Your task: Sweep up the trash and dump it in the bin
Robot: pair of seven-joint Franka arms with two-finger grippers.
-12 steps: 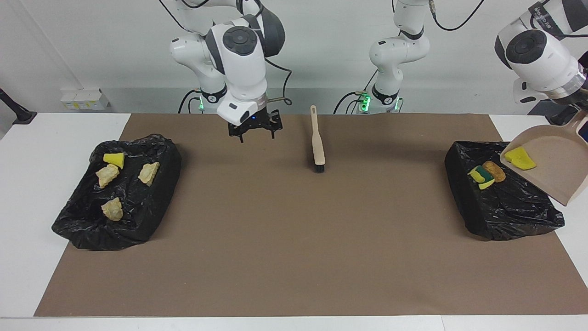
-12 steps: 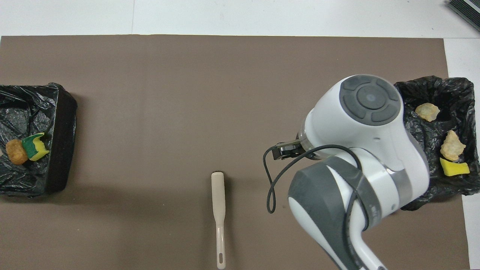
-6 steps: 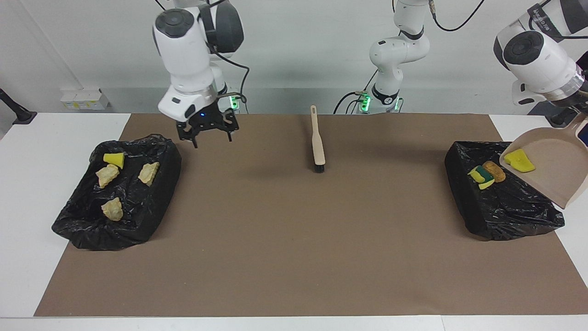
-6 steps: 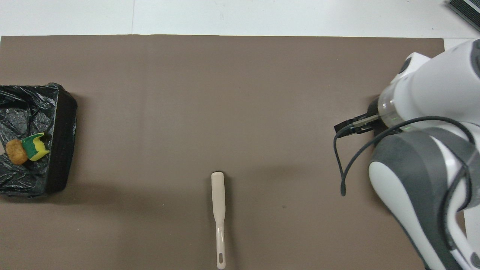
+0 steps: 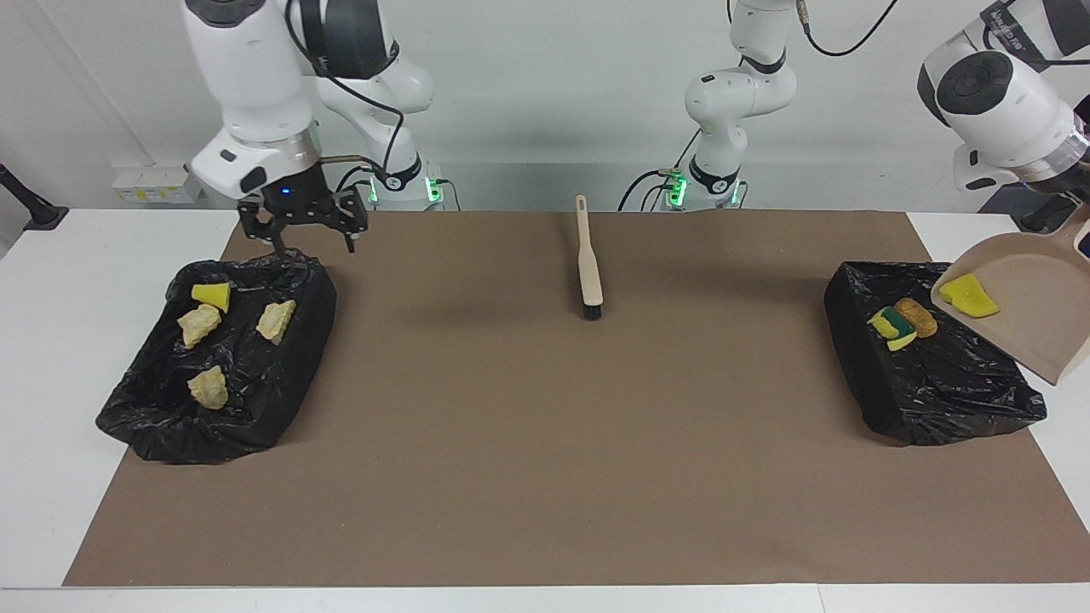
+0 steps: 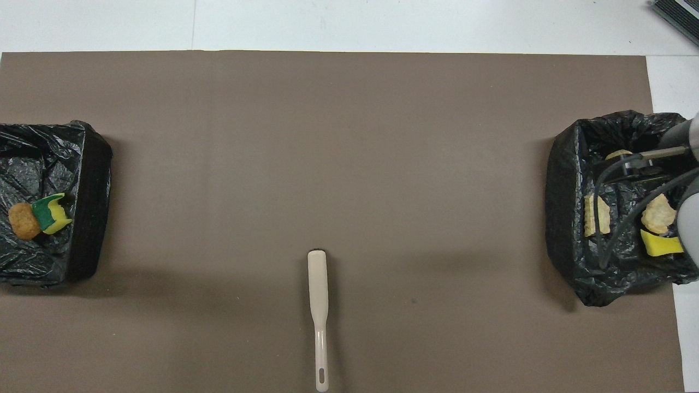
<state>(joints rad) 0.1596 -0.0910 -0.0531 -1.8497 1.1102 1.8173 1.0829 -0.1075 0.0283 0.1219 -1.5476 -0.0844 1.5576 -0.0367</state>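
Two bag-lined bins are seen on the counter. Bin at the right arm's end: one yellow sponge piece, three bread chunks. Other bin: green-yellow sponge touching a nugget. Dustpan is tilted over it, one yellow piece inside; handle hidden, left claw clenched, presumably on it. Right claw, released and empty, is held over the first bin's edge.

This place is a robotics lab. Two white robot arms stand at a white table with a brown mat, before a bare wall with cables.
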